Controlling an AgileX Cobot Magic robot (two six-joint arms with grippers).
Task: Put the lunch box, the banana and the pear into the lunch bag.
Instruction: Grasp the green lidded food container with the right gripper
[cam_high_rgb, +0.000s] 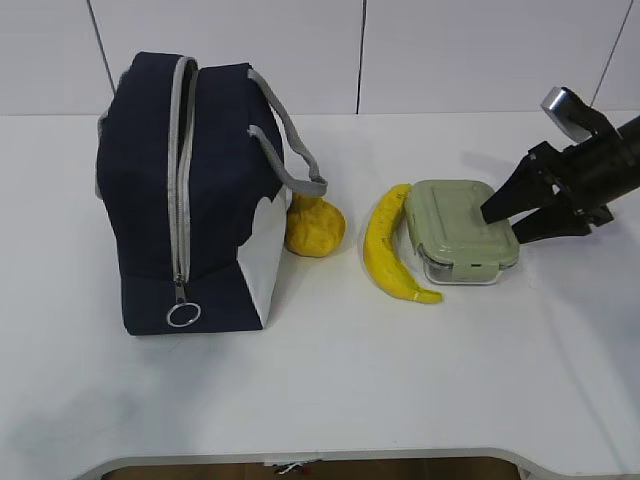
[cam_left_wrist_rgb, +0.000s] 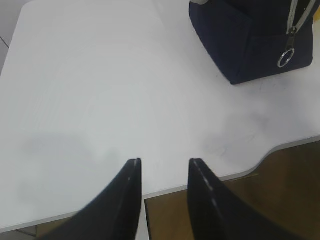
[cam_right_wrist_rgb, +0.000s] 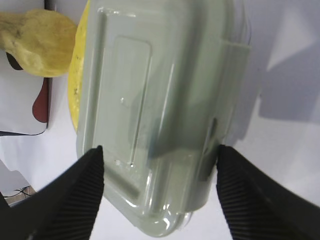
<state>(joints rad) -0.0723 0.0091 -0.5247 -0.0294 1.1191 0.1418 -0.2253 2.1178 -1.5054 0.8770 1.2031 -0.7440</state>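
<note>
The navy lunch bag (cam_high_rgb: 185, 190) stands at the left, its grey zipper open with the ring pull (cam_high_rgb: 183, 314) at the low front end. The yellow pear (cam_high_rgb: 315, 228) lies against its white panel. The banana (cam_high_rgb: 388, 250) lies between the pear and the green-lidded lunch box (cam_high_rgb: 460, 228). My right gripper (cam_high_rgb: 502, 227) is open, its fingers on either side of the box's right end. In the right wrist view the gripper (cam_right_wrist_rgb: 159, 152) straddles the lid (cam_right_wrist_rgb: 160, 95). My left gripper (cam_left_wrist_rgb: 164, 162) is open and empty over the table's front edge, away from the bag (cam_left_wrist_rgb: 250, 40).
The white table (cam_high_rgb: 400, 380) carries only these things. Its front edge (cam_left_wrist_rgb: 235, 175) with a rounded cut-out lies under my left gripper. A white panelled wall (cam_high_rgb: 450, 50) stands behind. The bag's grey handles (cam_high_rgb: 290, 150) hang toward the pear.
</note>
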